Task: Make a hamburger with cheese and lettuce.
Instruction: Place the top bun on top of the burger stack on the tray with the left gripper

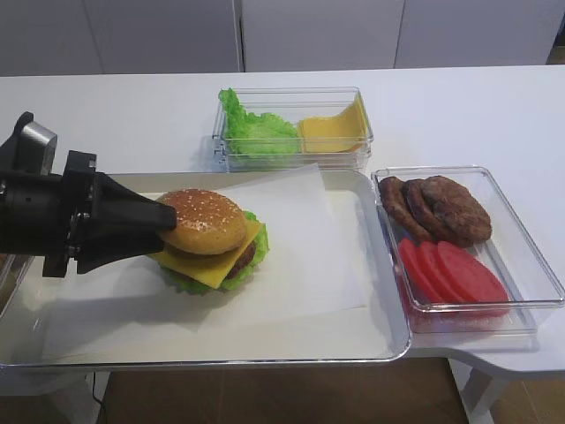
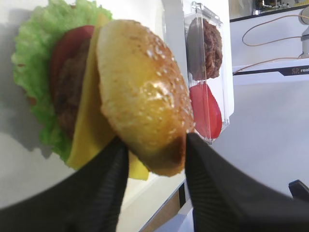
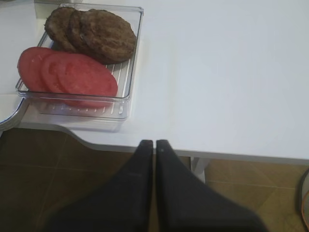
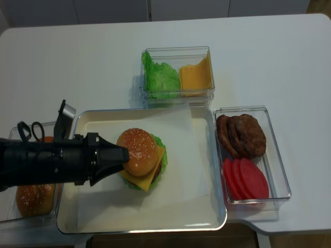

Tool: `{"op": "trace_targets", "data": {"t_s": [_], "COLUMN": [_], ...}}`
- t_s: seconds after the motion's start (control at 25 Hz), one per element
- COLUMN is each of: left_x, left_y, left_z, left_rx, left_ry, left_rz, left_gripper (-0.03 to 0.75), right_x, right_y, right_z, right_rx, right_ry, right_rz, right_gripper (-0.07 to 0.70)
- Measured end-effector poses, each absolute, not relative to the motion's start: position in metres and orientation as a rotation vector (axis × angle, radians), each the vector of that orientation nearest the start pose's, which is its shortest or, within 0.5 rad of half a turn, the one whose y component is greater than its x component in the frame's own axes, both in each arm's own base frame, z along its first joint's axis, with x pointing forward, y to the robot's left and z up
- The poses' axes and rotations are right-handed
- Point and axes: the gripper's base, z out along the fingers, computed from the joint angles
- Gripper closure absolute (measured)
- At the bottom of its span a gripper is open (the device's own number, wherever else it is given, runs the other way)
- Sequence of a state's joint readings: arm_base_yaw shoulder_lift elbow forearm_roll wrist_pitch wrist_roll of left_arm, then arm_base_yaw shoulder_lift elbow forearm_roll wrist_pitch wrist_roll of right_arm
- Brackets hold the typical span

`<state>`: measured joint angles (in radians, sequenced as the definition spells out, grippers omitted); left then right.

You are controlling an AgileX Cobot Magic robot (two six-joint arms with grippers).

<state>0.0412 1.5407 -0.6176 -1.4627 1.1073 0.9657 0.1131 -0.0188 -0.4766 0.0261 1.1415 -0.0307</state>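
Your left gripper [image 2: 155, 147] has its fingers clamped around the hamburger [image 1: 212, 238] bun top; your right gripper [image 3: 154, 144] hangs with fingers pressed together

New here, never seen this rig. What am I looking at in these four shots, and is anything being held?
It is a two-armed robot at a white table. Two pictures look down from above; the other two come from cameras on each wrist.

On the tray sits the hamburger: lettuce, patty, cheese and a seeded bun top. Behind it a clear box holds spare lettuce and cheese slices; another at the right holds patties and tomato slices.

The left gripper has one finger on either side of the bun top's edge; whether it is gripping or letting go is unclear. The right gripper is shut and empty, off the table's front edge.
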Motion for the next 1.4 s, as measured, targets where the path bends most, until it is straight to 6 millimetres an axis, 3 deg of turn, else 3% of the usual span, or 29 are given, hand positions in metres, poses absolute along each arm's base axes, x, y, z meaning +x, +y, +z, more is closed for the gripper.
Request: {"op": "trace_targets", "data": {"t_s": [0.32,1.4], "left_x": [0.2376,0.2326], "left_y": [-0.0717,-0.0728], "left_z": [0.1998,0.1993], "left_rx": [-0.095,-0.038], "left_ry": [2.415,2.451], "left_rz": [-1.557,-1.581], "left_gripper": [0.328,0.248], "right_x": [-0.0089,-0.0089], "right_y": [0.0012,0.0013], "right_z": [0.2643,0.2643], "right_rx": [-0.155,-0.145], "right_ry": [2.125,2.125], "right_rz": [0.08,0.074], "right_gripper": [0.624,0.624]}}
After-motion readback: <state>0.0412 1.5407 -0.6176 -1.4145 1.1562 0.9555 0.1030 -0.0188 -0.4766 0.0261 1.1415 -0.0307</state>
